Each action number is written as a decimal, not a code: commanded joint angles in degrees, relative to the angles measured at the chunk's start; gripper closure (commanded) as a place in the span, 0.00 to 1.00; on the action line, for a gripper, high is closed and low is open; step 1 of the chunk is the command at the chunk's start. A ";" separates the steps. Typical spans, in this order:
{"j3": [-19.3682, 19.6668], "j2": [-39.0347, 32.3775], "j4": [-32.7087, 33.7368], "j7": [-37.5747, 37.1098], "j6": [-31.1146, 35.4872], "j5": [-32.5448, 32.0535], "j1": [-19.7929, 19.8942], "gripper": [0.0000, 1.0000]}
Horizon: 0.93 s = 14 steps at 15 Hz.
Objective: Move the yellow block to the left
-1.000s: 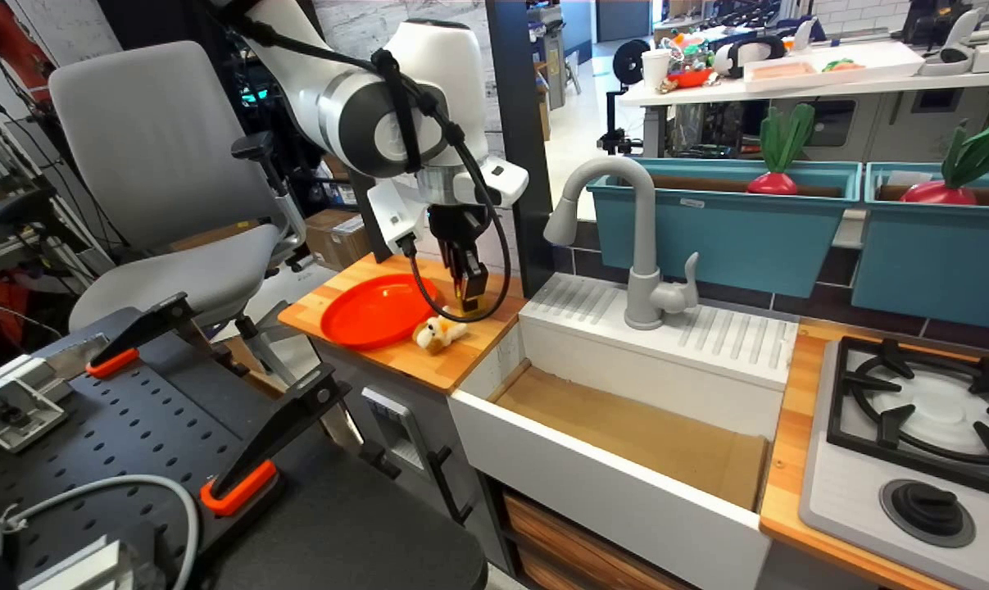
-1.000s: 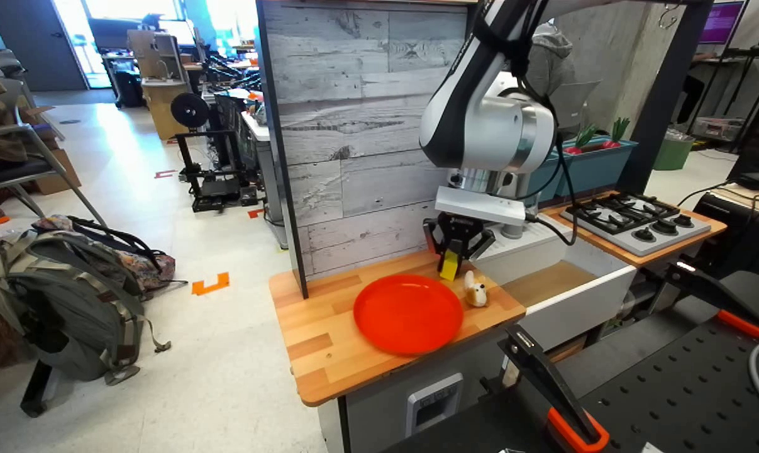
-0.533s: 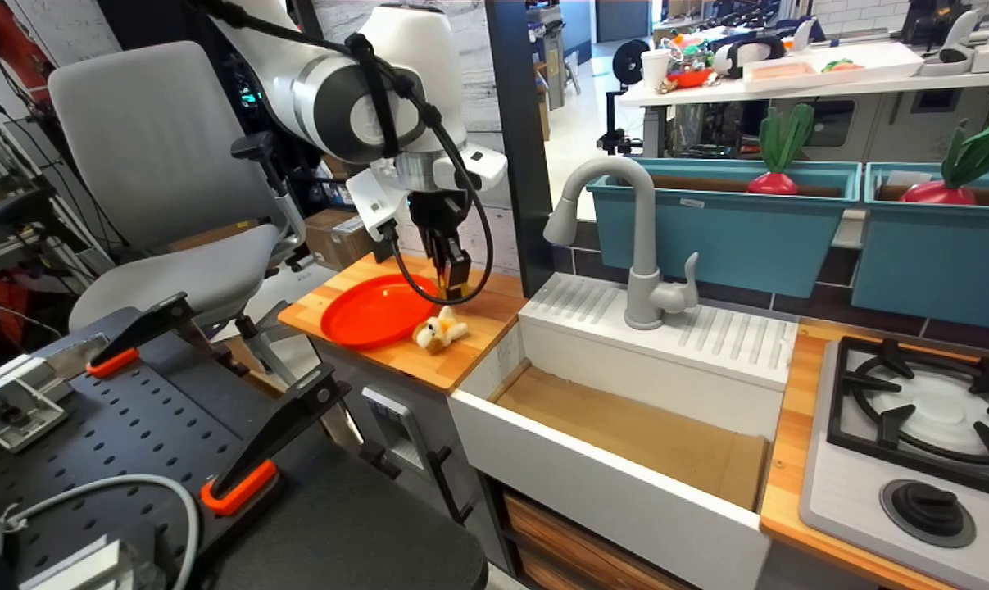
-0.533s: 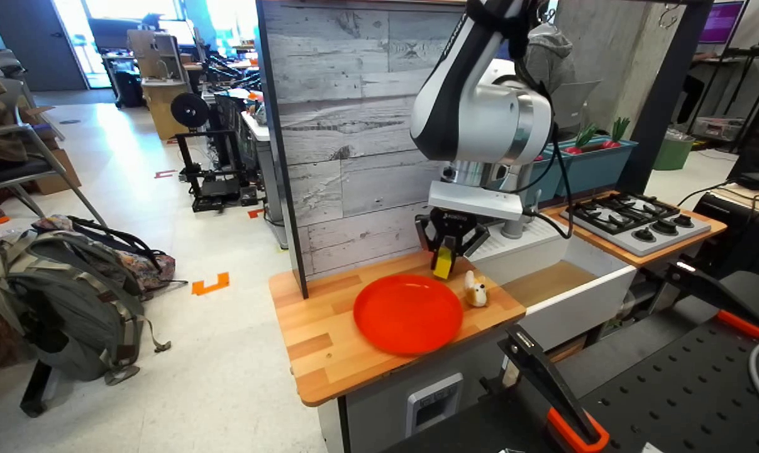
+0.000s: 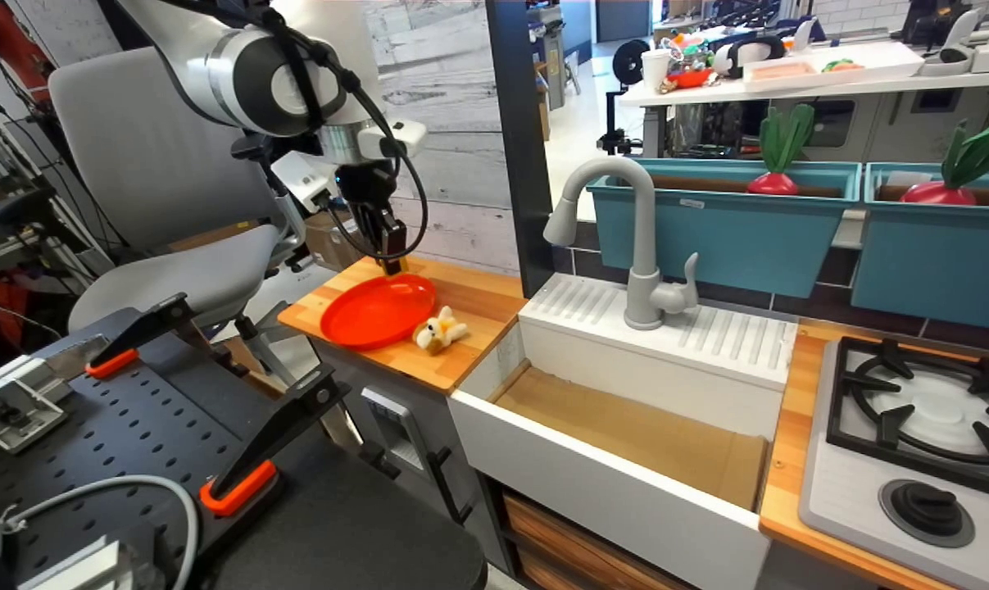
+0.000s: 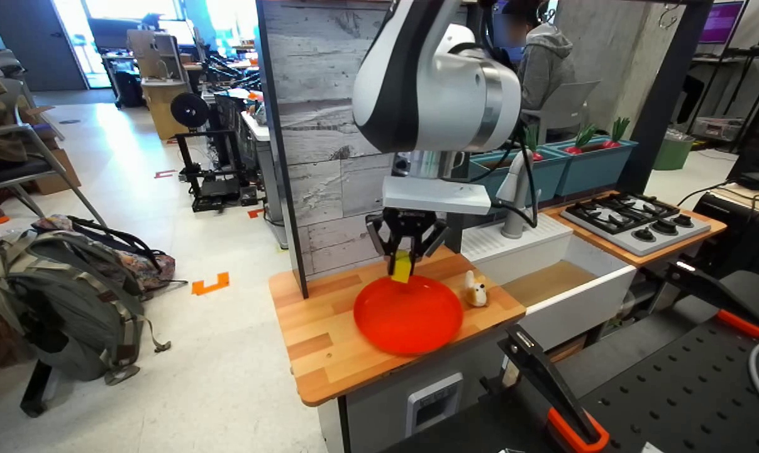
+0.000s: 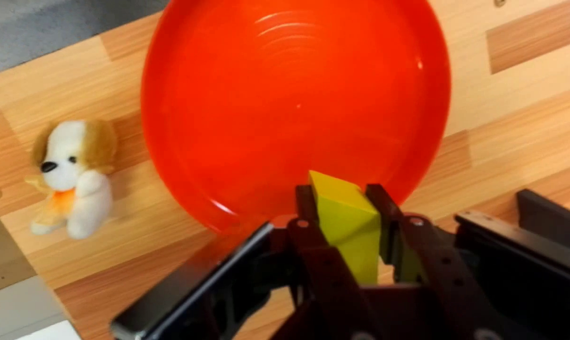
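The yellow block (image 6: 402,272) is held between the fingers of my gripper (image 6: 402,265). In the wrist view the block (image 7: 346,222) stands tilted between the two dark fingertips, its far end showing beyond them. In the other pictures of the scene the gripper (image 5: 391,260) hides most of the block. The gripper is shut on the block and holds it by the back rim of the round orange-red plate (image 6: 408,321). In the wrist view the block's tip overlaps the plate (image 7: 294,104). I cannot tell whether the block touches the plate or counter.
A small plush dog (image 6: 476,292) sits on the wooden counter (image 6: 316,365) beside the plate, toward the sink (image 5: 625,426). A whitewashed plank wall (image 6: 366,126) stands behind the counter. A grey faucet (image 5: 643,238) rises behind the sink.
My gripper has carried the yellow block to the left in both exterior views, from behind the plush dog to the back rim of the plate. The plate and dog have not moved.
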<state>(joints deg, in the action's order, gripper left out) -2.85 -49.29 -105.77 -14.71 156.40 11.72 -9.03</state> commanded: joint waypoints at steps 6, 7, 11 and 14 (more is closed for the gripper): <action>-2.18 -2.13 3.57 0.84 -1.42 -3.81 -5.39 0.92; -2.31 -2.71 4.23 0.95 -1.46 -4.19 -5.81 0.92; -2.94 -5.81 7.90 1.73 -3.23 -5.07 -6.40 0.92; -3.10 -8.37 11.22 2.15 -5.38 -5.59 -6.64 0.92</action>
<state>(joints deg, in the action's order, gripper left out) -5.58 -54.65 -99.28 -13.59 153.93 7.00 -15.62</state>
